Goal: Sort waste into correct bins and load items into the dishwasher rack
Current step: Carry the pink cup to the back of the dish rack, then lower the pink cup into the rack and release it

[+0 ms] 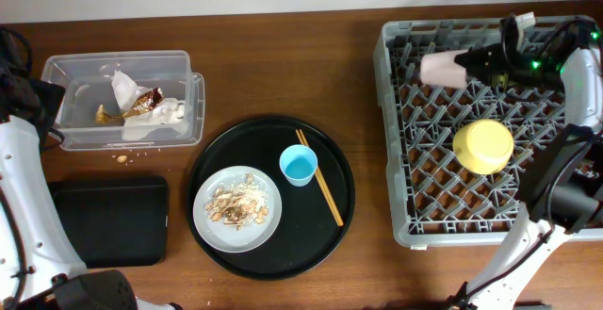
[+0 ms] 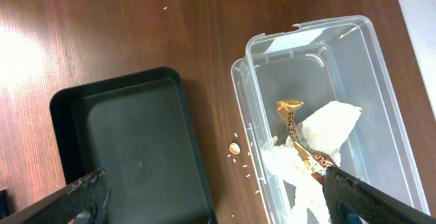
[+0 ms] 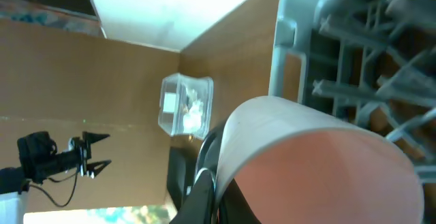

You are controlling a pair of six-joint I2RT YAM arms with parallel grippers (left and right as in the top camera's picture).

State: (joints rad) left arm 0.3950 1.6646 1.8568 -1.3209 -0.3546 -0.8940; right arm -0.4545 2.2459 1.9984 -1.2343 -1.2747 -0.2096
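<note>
You have the right gripper [image 1: 464, 63] over the rack's [image 1: 389, 140] far left corner. It is closed on the rim of the pink cup [image 1: 441, 69], which lies on its side above the pegs. A yellow bowl [image 1: 482, 145] sits among the pegs near the rack's middle. On the round tray [image 1: 226, 150] you have a plate [image 1: 202, 218] covered with scraps [image 1: 237, 206], a blue cup [image 1: 299, 165] upright just beside it, and chopsticks [image 1: 325, 192] lying against the cup. The tub [image 1: 113, 58] holds paper [image 1: 166, 114] and wrappers [image 1: 141, 103], and crumbs [image 1: 121, 157] lie on the table just outside it. The black bin [image 1: 108, 218] sits left of the round tray.
</note>
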